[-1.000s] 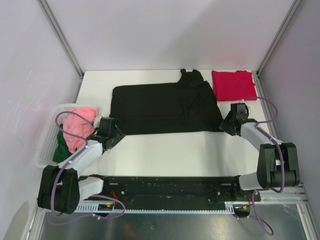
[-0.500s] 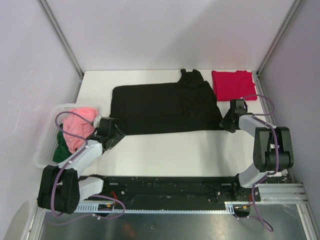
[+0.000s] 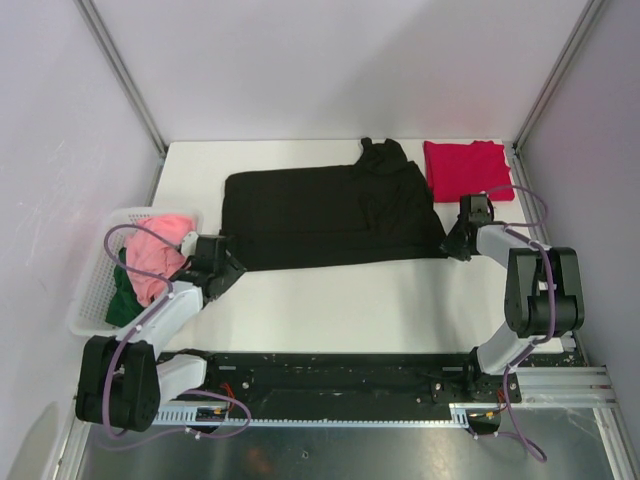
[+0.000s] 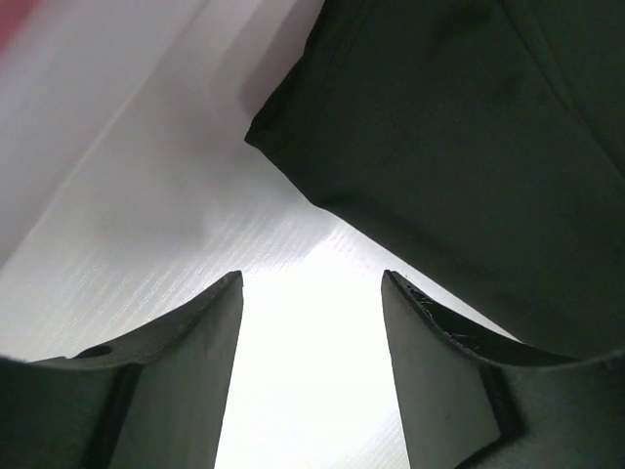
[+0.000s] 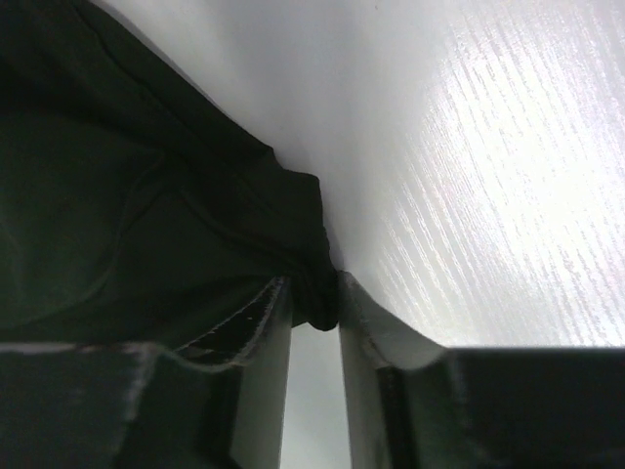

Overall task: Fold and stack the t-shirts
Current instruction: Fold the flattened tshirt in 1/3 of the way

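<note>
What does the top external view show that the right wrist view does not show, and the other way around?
Only the top external view: the folded crimson t-shirt at the far right, the white basket holding the pink garment and the dark green garment, and the open left gripper at the black t-shirt's near left corner. Only the right wrist view: the right gripper pinching a bunched corner of that shirt. Both: the black t-shirt and the white table.

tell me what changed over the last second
The right claw edged forward as its elbow drew in, and it pinches the black t-shirt by its near right corner. The left claw stays open beside the near left corner. The red t-shirt and basket are unmoved.
</note>
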`<state>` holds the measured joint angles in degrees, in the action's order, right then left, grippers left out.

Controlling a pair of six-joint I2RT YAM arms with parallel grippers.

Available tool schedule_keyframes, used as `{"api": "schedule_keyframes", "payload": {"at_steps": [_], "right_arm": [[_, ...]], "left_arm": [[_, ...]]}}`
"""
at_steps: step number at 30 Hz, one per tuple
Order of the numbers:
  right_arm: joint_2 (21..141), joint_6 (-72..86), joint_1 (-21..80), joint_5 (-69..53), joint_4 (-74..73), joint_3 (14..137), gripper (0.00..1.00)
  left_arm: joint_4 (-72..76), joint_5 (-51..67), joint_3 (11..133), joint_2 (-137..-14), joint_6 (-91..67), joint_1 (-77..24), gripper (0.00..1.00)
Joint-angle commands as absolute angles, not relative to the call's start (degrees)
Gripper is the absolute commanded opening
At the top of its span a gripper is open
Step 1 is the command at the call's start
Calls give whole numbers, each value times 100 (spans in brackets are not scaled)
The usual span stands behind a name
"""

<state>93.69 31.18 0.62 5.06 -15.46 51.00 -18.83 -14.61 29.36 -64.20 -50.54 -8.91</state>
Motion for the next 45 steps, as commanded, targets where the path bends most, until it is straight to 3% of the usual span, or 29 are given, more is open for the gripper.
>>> {"api": "schedule_keyframes", "payload": {"at_steps": [1, 6, 12, 23, 40, 45], "right_arm": [[9488, 3077, 44, 627, -1500, 5348, 24], [9415, 3038, -96, 724, -1645, 5369, 12], [9312, 2975, -354, 809, -1903, 5370, 6], [9094, 2985, -502, 860, -2174, 5343, 5], [8999, 3063, -524, 596, -2186, 5326, 4], [9009, 3095, -574, 489, -2272, 5321, 3]], "left_arm": [[-1921, -1928, 3042, -6543, -5092, -767, 64], [-1919, -2107, 3283, -6907, -5123, -725, 64], [-1924, -2242, 3582, -7203, -5116, -722, 60], [-1921, -1982, 3508, -7287, -5094, -756, 49], [-1919, -1843, 3283, -7600, -5329, -1021, 46], [-1942, -1876, 3443, -7964, -5394, -1036, 37]]}}
